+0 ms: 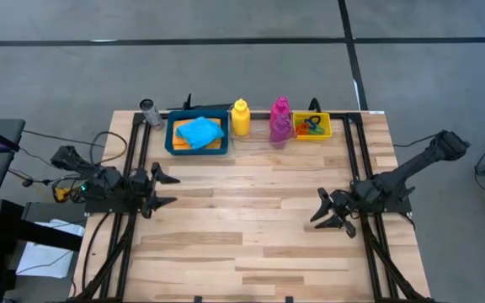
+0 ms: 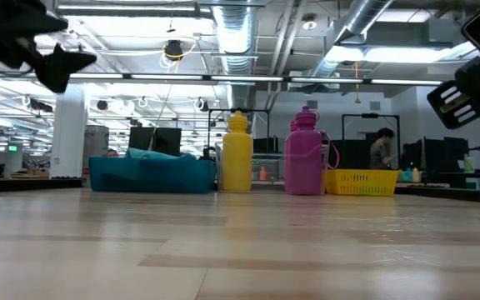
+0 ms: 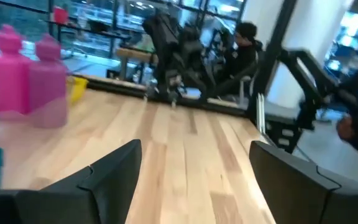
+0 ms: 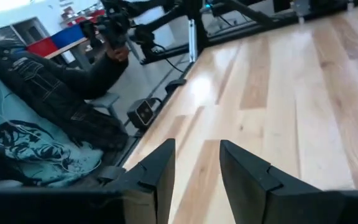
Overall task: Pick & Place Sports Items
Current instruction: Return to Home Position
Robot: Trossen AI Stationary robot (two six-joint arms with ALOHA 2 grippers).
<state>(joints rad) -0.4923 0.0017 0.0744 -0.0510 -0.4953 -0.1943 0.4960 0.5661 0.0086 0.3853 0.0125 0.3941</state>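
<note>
Along the far edge of the table (image 1: 251, 244), one row: blue tray (image 1: 170, 135) holding the cyan cloth (image 1: 199, 132) on top of the orange cloth (image 1: 215, 147); yellow bottle (image 1: 240, 118) upright just beside the tray; magenta bottle (image 1: 280, 111) upright with the purple bottle (image 1: 278, 135) close against it; yellow bin (image 1: 327, 126) at the row's right end, coloured rings (image 1: 311, 126) inside. Bare wood runs broad from that row to the near edge. Left gripper (image 1: 167, 189): mine, hovering at the table's left edge by the frame rail, fingers spread wide, nothing between them. Right gripper (image 1: 322, 209): mine, near the right edge and closer to the front, fingers parted, nothing held. Both sit well apart from the row and from each other.
</note>
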